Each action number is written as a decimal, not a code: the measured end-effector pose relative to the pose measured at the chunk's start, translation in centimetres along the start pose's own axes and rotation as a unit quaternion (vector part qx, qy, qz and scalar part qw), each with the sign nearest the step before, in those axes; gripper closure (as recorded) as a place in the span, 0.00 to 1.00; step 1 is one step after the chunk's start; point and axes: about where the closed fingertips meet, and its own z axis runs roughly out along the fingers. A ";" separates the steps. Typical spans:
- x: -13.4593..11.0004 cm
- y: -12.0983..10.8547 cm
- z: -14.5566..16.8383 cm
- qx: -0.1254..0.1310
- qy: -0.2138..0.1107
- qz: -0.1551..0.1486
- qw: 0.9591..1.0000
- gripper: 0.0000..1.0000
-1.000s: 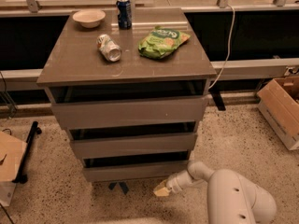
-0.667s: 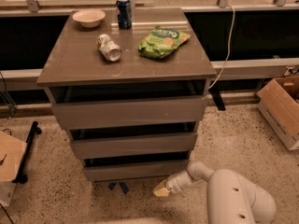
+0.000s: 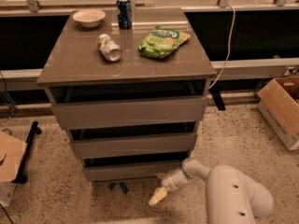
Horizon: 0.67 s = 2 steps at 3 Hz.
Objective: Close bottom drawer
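The grey cabinet has three drawer fronts. The bottom drawer point(image 3: 135, 171) is the slimmest, lowest front, with a dark gap above it. My gripper point(image 3: 157, 196) hangs low at the end of my white arm point(image 3: 233, 195), just in front of and below the drawer's right half, its tip pointing down-left toward the floor. It holds nothing that I can see.
On the cabinet top point(image 3: 84, 64) lie a bowl point(image 3: 88, 17), an upright blue can point(image 3: 124, 13), a tipped can point(image 3: 109, 47) and a green chip bag point(image 3: 162, 42). A cardboard box point(image 3: 282, 108) stands at the right, another box point(image 3: 9, 164) at the left. A white cable point(image 3: 229, 36) hangs behind.
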 end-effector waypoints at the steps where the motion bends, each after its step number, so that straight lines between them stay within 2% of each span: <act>1: -1.0 -0.8 -0.4 0.012 -0.010 -0.011 1.000 0.00; 2: -1.9 -1.8 -1.4 0.030 -0.026 -0.023 0.999 0.00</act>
